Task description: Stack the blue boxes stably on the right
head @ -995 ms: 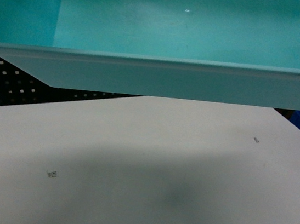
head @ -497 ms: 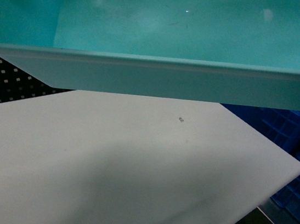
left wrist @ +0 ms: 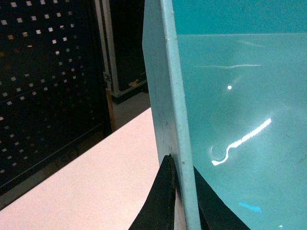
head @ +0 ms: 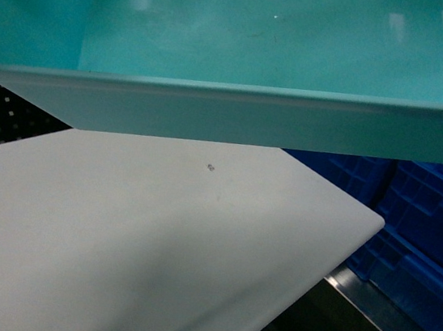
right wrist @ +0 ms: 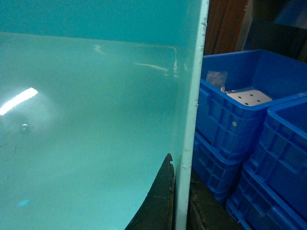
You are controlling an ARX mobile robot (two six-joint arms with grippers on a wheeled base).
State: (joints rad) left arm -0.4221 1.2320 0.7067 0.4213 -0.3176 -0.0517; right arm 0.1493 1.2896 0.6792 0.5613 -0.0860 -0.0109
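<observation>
We hold the shallow turquoise plastic tub (head: pixel 253 47) aloft above the white bench (head: pixel 129 243), our left hand (left wrist: pixel 178 201) and right hand (right wrist: pixel 178 201) each clamped on a side rim, stacked royal-blue ribbed crates (right wrist: pixel 240 120) just beyond the right hand.

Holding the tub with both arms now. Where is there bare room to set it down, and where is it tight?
Bare: the white table, from under the turquoise tub to its right corner. Tight: right of that corner, royal-blue ribbed crates stand stacked; the top one holds small items.
</observation>
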